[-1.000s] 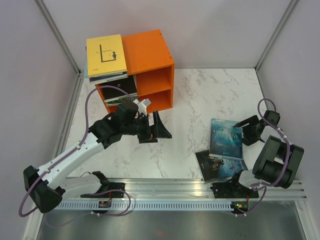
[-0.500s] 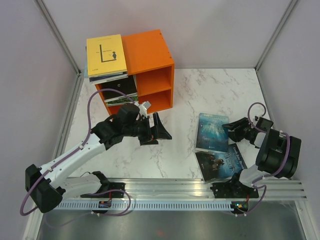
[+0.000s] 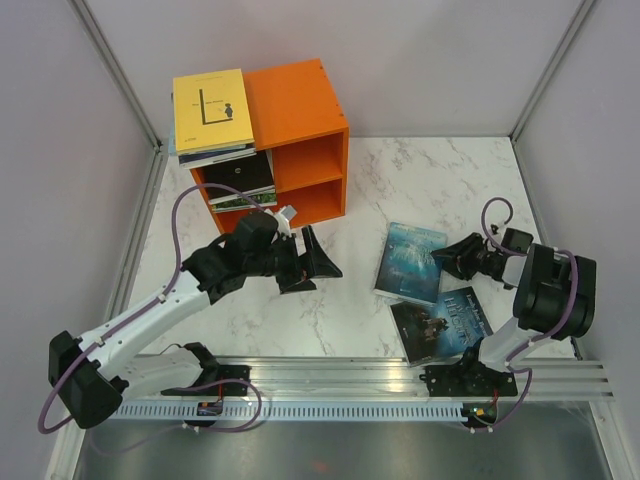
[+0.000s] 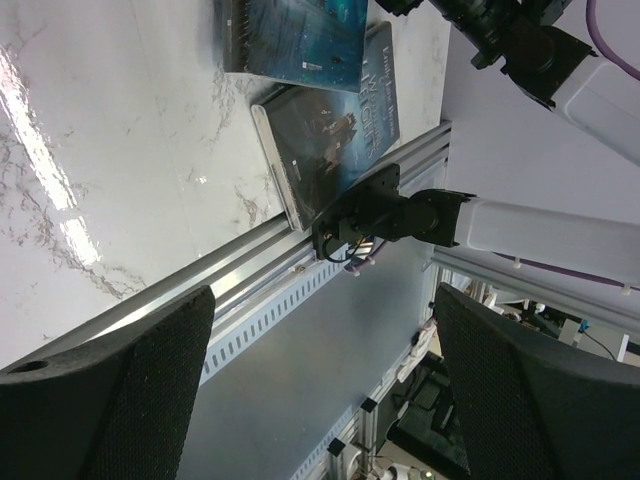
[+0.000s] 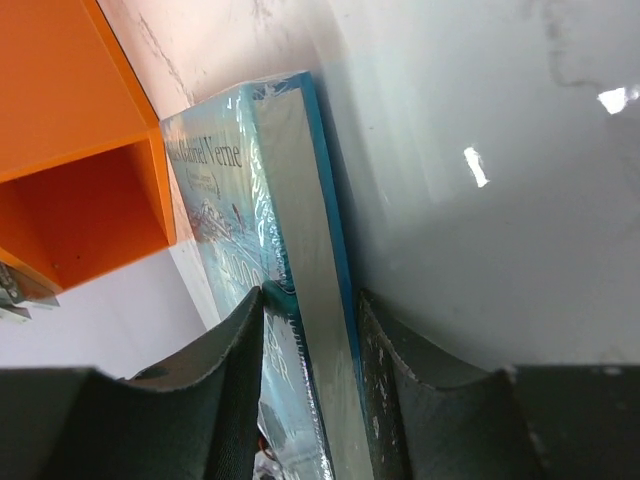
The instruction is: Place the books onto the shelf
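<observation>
Glossy white marble-look table, matt orange wooden shelf, shiny plastic-wrapped teal book, aluminium rail

Between the right pincer's fingers the teal book runs off the bottom edge. They pinch it. Beyond their tips the shelf is cut by the left edge. Past the left pincer, the same book is cropped at the top edge. The dark book's title there is too blurred to read.
</observation>
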`<state>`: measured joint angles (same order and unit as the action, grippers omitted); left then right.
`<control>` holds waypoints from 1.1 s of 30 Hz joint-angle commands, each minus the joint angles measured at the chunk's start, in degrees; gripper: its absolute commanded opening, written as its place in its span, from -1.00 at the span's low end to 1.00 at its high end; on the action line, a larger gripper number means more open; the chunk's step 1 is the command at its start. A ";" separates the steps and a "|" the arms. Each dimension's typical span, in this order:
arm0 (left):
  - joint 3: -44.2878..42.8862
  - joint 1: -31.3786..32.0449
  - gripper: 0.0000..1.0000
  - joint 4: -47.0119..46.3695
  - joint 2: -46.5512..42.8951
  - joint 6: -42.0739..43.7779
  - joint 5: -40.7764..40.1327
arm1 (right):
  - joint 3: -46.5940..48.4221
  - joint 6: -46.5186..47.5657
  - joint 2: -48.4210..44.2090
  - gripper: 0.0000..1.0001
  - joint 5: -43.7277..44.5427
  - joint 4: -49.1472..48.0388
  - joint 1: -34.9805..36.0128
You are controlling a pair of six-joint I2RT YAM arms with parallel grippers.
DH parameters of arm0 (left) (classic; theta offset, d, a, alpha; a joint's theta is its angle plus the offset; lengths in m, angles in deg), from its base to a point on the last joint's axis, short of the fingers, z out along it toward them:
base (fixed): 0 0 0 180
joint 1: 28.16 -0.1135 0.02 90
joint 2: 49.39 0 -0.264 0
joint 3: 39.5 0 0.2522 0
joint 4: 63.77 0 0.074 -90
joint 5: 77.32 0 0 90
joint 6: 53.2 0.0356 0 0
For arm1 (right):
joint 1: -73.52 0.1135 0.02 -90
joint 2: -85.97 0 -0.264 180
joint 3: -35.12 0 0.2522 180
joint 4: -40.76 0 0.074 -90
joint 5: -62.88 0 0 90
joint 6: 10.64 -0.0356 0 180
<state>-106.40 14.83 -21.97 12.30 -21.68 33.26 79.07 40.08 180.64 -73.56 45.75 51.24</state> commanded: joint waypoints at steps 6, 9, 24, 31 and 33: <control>-0.56 0.61 0.84 -4.03 0.27 -2.43 -3.09 | -2.07 5.90 -4.73 -1.00 8.64 8.60 5.31; -0.56 0.61 0.85 -4.91 2.81 -0.42 -4.75 | -0.49 5.98 -8.09 -1.00 8.90 12.20 8.12; -18.47 1.05 0.93 -7.73 38.13 10.66 -12.93 | 3.12 7.73 -12.84 -1.00 10.13 19.14 11.47; -28.67 2.10 0.94 -7.03 49.48 12.51 -14.95 | 1.98 7.91 -13.46 -1.00 10.75 19.41 13.67; -29.64 2.72 0.93 -6.68 51.59 13.12 -16.44 | 1.62 8.09 -13.64 -1.00 10.93 19.24 13.84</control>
<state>-132.48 16.07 -27.79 61.80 -12.37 20.16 81.06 45.34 168.31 -64.69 64.41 64.00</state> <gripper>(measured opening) 0.968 0.385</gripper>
